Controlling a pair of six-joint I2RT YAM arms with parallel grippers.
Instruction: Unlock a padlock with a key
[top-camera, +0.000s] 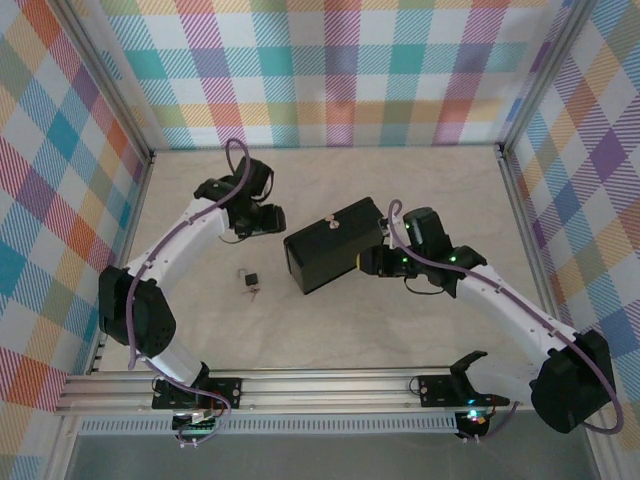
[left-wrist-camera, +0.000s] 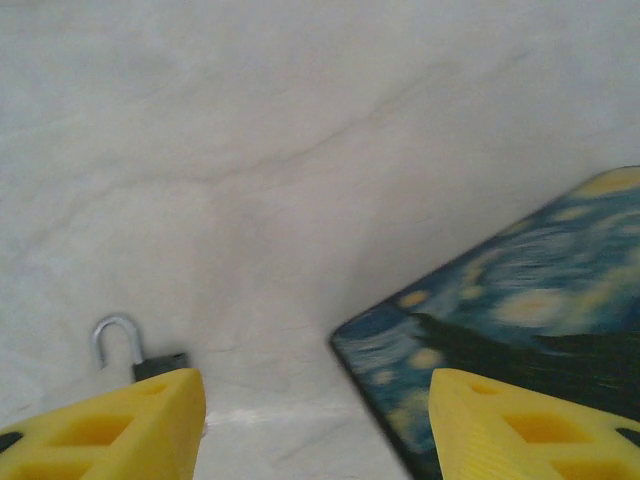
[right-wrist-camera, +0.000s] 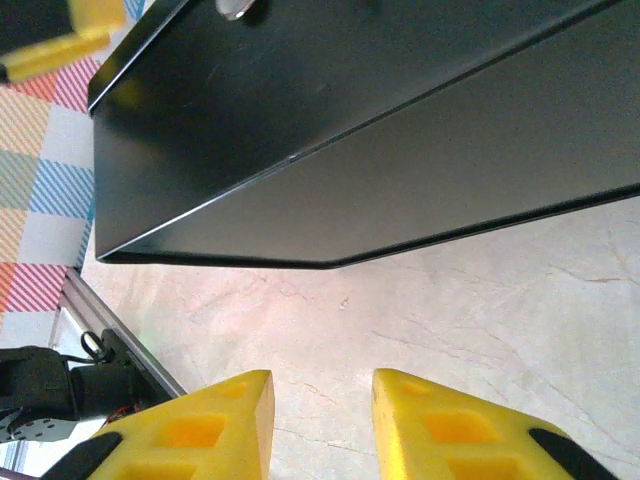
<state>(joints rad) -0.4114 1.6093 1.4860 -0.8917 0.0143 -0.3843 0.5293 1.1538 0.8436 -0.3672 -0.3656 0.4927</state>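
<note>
Pale marbled tabletop (top-camera: 330, 330), padlock (top-camera: 248, 276) on it; plaid walls (top-camera: 330, 60) around.

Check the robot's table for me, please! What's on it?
Surface: pale marbled table.
Job's things: padlock lying on the table, shackle looks open; key right beside it.
Clutter: black box with a starry lid.
Grippers: left gripper jaws wide apart, empty; right gripper jaws slightly apart, empty, near the box.
Cables: purple cable along each arm.
Surroundings: plaid walls, metal rail.
</note>
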